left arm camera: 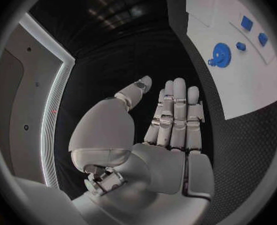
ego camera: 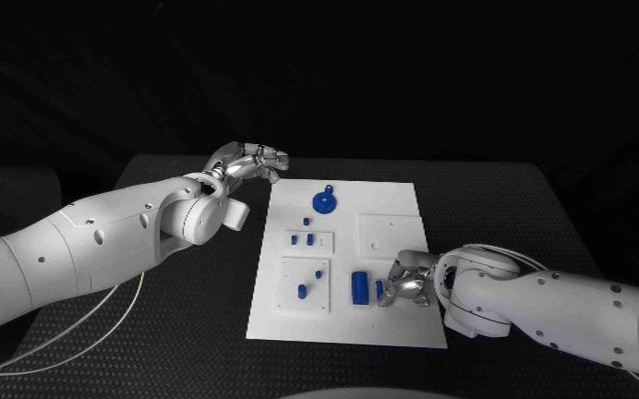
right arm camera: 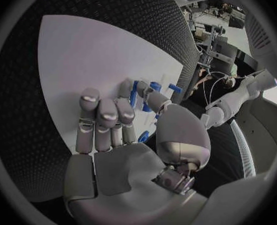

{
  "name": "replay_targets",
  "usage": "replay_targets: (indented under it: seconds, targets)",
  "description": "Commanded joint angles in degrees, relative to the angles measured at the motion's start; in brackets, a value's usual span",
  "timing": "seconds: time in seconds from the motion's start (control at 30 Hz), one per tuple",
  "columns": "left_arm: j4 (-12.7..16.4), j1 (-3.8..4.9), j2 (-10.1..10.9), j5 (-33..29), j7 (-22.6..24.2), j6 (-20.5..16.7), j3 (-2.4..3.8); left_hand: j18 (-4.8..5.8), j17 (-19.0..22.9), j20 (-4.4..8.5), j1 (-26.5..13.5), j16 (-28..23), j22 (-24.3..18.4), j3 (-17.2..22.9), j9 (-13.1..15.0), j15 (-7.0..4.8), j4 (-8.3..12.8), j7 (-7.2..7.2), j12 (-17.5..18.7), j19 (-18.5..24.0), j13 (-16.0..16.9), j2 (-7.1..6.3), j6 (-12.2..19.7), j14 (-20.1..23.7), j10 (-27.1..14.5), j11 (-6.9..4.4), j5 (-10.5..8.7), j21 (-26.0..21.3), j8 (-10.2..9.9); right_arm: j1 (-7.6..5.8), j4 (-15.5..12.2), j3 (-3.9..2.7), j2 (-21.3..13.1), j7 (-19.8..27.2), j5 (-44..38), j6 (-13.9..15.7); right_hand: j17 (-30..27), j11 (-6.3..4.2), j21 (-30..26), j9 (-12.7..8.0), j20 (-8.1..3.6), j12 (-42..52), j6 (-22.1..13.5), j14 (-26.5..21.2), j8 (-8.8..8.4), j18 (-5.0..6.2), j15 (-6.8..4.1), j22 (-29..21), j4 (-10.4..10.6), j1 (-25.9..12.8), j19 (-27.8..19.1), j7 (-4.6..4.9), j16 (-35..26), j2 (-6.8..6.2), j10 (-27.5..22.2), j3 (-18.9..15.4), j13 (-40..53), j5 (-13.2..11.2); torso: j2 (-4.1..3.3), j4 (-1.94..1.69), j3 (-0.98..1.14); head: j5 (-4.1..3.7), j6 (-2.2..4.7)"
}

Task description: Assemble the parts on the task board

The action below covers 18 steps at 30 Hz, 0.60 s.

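The white task board [ego camera: 389,323] lies in the middle of the table. A blue gear [ego camera: 324,201] sits near its far edge, and the left wrist view shows the same gear [left arm camera: 221,51]. Small blue parts [ego camera: 307,238] lie just nearer than the gear. A long blue block [ego camera: 359,287] lies near the board's front. My right hand [ego camera: 404,284] rests low over the board beside that block, thumb and a finger parted near a small blue part [right arm camera: 134,93]. My left hand [ego camera: 249,163] hovers off the board's far left corner; its fingers [left arm camera: 176,115] are partly curled and hold nothing.
Raised white plates sit on the board: a bare one [ego camera: 391,233] at the right, and one at the front left [ego camera: 288,301] carrying two small blue pieces. Black table [ego camera: 533,205] surrounds the board. A white cable [ego camera: 80,325] hangs under my left arm.
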<state>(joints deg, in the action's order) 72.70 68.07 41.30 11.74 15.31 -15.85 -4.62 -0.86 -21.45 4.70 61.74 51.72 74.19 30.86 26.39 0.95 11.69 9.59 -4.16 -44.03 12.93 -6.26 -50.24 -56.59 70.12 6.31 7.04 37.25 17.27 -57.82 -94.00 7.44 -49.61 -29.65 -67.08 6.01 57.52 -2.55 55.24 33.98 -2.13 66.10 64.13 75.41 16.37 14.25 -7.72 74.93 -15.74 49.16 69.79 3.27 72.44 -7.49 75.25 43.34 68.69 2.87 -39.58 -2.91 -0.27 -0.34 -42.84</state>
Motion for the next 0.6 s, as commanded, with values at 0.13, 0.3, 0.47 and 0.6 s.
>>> replay_targets:
  seconds: [0.13, 0.3, 0.47, 0.6]
  targets:
    - [0.02, 0.04, 0.02, -0.22, 0.3, 0.68, 0.03, -0.73, -0.09, -0.08, -0.54, -0.24, 0.09, 0.12, -0.02, 0.1, -0.37, -0.11, -0.03, -0.28, 0.06, -0.03, 0.48, -0.12, -0.54, 0.0, 0.39, -0.31, 0.38, 0.38, 0.19, 0.35, -1.03, 0.39, 1.75, -1.22, -0.1, 0.12, -0.41, -0.92, 0.36, -0.64, -0.13, 0.08, -0.05, 0.75, -0.15, 0.61, 1.37, -1.57, -0.07, 0.57, -0.49, -4.83, -0.22, -0.3, -0.41, 0.14, 0.0, 0.07, 0.09, -0.03, 0.27]
    - [-0.23, 0.04, -0.01, -0.22, 0.34, 0.6, 0.03, -0.73, -0.1, -0.08, -0.56, -0.25, 0.11, 0.11, -0.02, 0.1, -0.39, -0.11, -0.03, -0.28, 0.06, -0.03, 0.48, -0.12, -0.55, 0.0, 0.39, -0.32, 0.38, 0.32, -0.47, 0.14, -1.97, 2.8, 4.43, -0.54, -0.16, 0.3, -0.59, -0.99, 0.38, -1.6, -0.82, -0.01, -0.34, 0.75, -0.22, 0.49, 4.09, -4.48, -0.04, 0.78, -0.68, -8.68, -1.14, -1.84, -1.05, -0.08, 0.06, 0.13, 0.09, -0.29, 0.78]
    - [-0.76, 0.05, -0.09, -0.22, 0.43, 0.58, 0.03, -0.73, -0.12, -0.08, -0.58, -0.26, 0.12, 0.1, -0.02, 0.1, -0.41, -0.11, -0.03, -0.28, 0.06, -0.06, 0.49, -0.12, -0.55, 0.0, 0.39, -0.33, 0.38, -1.05, 0.11, -0.74, -2.09, 6.22, 9.02, 1.34, -0.09, 0.56, -0.92, -0.84, 0.13, -3.23, -2.32, -0.59, -0.77, 0.76, -0.16, 0.59, 4.0, -7.27, -0.86, 1.09, -0.93, -8.85, -3.43, -6.3, -2.03, -0.02, 0.16, 0.2, 0.02, -0.7, 1.72]
    - [-1.6, 0.05, -0.23, -1.44, 0.52, 0.66, 0.03, -0.72, -0.13, -0.08, -0.6, -0.27, 0.14, 0.08, -0.02, 0.1, -0.42, -0.1, -0.03, -0.28, 0.06, -0.11, 0.48, -0.12, -0.56, 0.0, 0.38, -0.34, 0.39, -3.55, 3.37, -1.11, -1.6, 12.09, 13.38, 3.62, 0.02, 1.17, -1.35, -0.96, -0.06, -3.82, -4.71, -1.12, -1.77, 0.76, 0.31, 0.58, 3.67, -8.39, -1.64, 1.76, -1.14, -8.42, -4.82, -8.79, -2.3, 0.13, 0.32, 0.33, -0.04, -1.15, 2.99]
